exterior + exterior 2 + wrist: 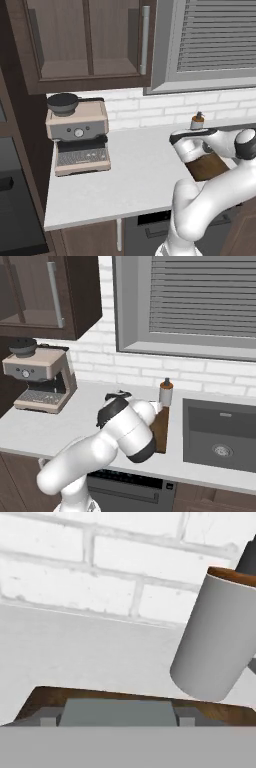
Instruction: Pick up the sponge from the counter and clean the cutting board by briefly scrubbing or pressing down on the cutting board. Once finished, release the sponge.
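Seen in the hand view: pincer (117,717) closed on the sponge (117,709), a grey block filling the gap between the two finger tips (48,718), low in the middle of the frame. Held right over the far edge of the cutting board (100,694), whose dark brown strip runs along the bottom of that frame. Cannot tell whether pressed onto the wood or just above it. Beyond the board, pale counter (90,647) up to a white brick wall (115,577). At the right, a grey soap bottle (215,642) with a brown collar and a dark pump, looming large and tilted.

In the left base view: cutting board (207,167) at the right middle, lying on the counter (135,175) and partly covered by the white arm (210,200). Soap bottle (198,121) just behind it against the wall. Coffee machine (77,137) well apart at the left, under a dark wall cabinet (85,40).

In the right base view: arm (122,428) bent across the centre, hiding most of the cutting board (161,428). Soap bottle (166,392) upright just behind the board. Dark sink (220,433) at the right, near the board's edge. Coffee machine (40,378) at the far left. Window blinds (200,296) across the upper right.
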Tool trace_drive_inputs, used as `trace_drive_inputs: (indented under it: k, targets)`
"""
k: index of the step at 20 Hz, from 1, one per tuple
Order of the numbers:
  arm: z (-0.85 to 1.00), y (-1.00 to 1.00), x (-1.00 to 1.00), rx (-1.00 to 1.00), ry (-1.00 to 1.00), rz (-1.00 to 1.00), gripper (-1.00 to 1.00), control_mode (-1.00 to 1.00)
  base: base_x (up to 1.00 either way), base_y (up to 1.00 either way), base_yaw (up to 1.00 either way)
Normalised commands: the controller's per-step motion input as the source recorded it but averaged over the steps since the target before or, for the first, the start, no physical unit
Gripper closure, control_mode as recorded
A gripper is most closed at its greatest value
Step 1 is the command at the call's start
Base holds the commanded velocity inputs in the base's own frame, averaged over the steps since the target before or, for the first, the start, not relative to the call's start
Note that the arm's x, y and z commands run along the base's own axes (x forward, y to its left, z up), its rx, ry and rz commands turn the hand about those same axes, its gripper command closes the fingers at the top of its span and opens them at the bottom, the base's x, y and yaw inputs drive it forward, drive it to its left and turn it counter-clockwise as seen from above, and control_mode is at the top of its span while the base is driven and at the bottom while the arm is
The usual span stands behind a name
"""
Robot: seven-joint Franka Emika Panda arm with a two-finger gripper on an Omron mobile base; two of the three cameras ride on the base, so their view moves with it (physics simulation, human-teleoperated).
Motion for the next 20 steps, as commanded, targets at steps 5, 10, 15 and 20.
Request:
trace_drive_inputs:
  k: [5,10,15,20]
  targets:
    - [-0.37,-0.64,-0.55,0.01,0.05,-0.10,1.00,-1.00,0.00,0.00,0.00]
    - [-0.60,-0.62,-0.72,0.00,0.02,-0.09,1.00,-1.00,0.00,0.00,0.00]
    - [-0.77,-0.36,-1.00,0.00,0.07,-0.06,1.00,-1.00,0.00,0.00,0.00]
    - [-0.75,-0.44,-1.00,0.00,0.05,-0.05,1.00,-1.00,0.00,0.00,0.00]
